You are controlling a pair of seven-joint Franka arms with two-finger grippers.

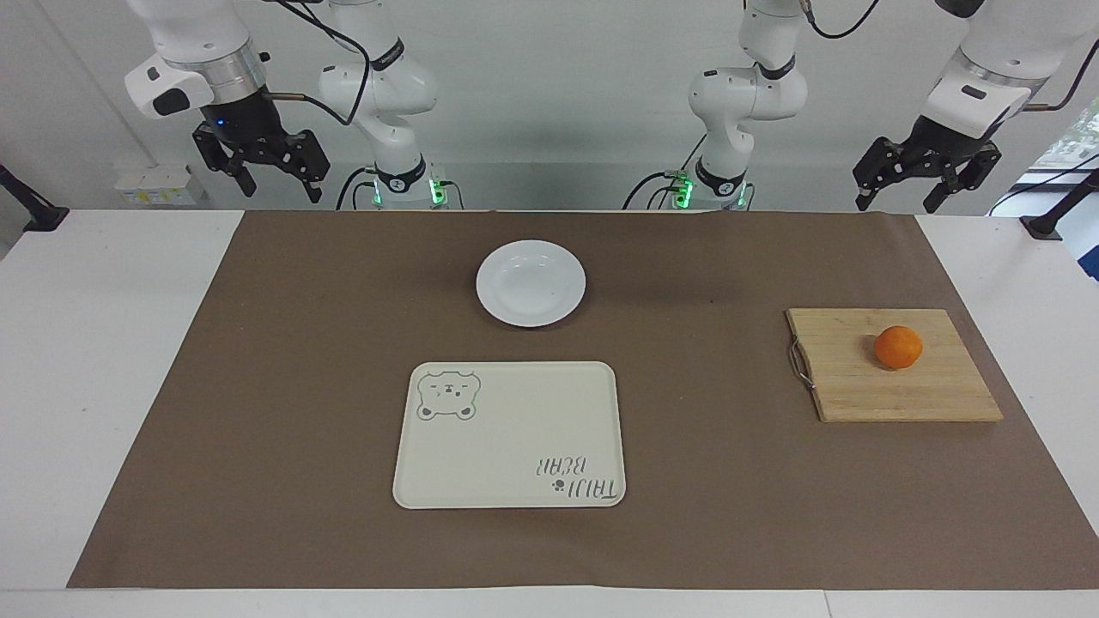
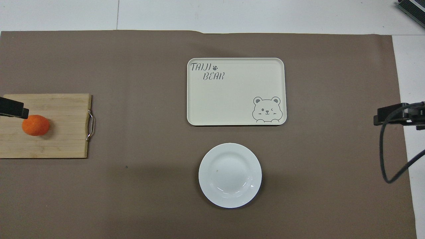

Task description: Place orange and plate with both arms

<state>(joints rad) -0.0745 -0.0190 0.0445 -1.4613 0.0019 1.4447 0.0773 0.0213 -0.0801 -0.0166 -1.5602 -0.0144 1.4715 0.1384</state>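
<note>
The orange (image 1: 898,347) (image 2: 36,125) rests on a wooden cutting board (image 1: 859,382) (image 2: 59,139) toward the left arm's end of the table. The white plate (image 1: 531,283) (image 2: 230,175) lies empty at mid-table, close to the robots. My left gripper (image 1: 897,204) (image 2: 12,109) hangs open and empty, high over the table's edge near the board. My right gripper (image 1: 282,190) (image 2: 396,114) hangs open and empty too, high over the right arm's end. Neither gripper touches anything.
A cream tray with a bear drawing (image 1: 511,433) (image 2: 235,91) lies farther from the robots than the plate. A brown mat (image 1: 300,386) covers most of the white table. The board has a metal handle (image 1: 799,365) on the side toward the plate.
</note>
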